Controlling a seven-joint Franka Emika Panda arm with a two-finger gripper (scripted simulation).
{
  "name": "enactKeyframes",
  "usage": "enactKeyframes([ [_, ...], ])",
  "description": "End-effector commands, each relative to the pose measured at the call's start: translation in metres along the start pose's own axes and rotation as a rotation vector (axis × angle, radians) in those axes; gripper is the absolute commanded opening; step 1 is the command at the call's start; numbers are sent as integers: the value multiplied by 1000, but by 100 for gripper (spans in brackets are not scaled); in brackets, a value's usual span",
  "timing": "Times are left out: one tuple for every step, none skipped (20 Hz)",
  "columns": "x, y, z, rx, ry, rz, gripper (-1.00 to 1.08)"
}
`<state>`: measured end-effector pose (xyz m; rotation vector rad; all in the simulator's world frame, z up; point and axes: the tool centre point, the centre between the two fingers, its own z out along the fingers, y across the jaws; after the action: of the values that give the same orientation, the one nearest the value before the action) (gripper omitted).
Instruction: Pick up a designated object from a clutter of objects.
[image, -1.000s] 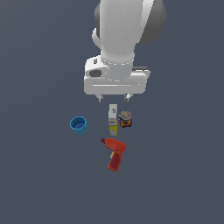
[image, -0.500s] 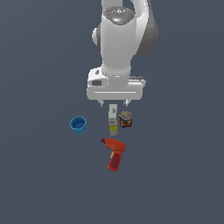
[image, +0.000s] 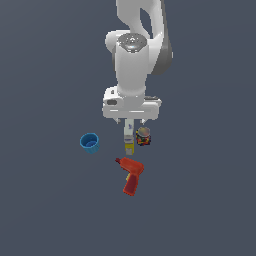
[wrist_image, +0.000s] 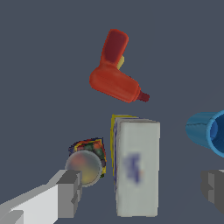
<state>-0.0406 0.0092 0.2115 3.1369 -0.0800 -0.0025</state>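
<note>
Dark grey floor (image: 45, 200) bears the tall white-and-yellow carton (wrist_image: 136, 166), standing between the spread, empty fingers (wrist_image: 69, 192) of the gripper (wrist_image: 142, 192).

flat, even simulator light fills both views, leaving the dark grey-blue surface (image: 45, 200) uniform and free of clear cast shadows. a bright highlight sits on the white arm (image: 132, 60) in the exterior view, its far side shaded grey. the red drill (wrist_image: 114, 81) renders crisp in the wrist view, while the bluish marks on the carton (wrist_image: 136, 168) are smeared and the can's silver top (wrist_image: 85, 167) looks soft. edges are slightly jagged; objects in the exterior view are small and coarse.
</note>
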Motion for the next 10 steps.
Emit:
enactKeyframes([
  [-4, 0, 6, 2, 1, 10, 100],
  [-5, 0, 8, 3, 1, 12, 100],
  [-5, 0, 9, 3, 1, 13, 100],
  [-6, 0, 9, 4, 1, 14, 100],
  [-6, 0, 9, 4, 1, 14, 100],
  [-5, 0, 8, 3, 1, 13, 100],
  [-5, 0, 9, 3, 1, 13, 100],
  [-5, 0, 10, 3, 1, 13, 100],
  [-5, 0, 11, 3, 1, 13, 100],
  [-6, 0, 13, 3, 1, 13, 100],
])
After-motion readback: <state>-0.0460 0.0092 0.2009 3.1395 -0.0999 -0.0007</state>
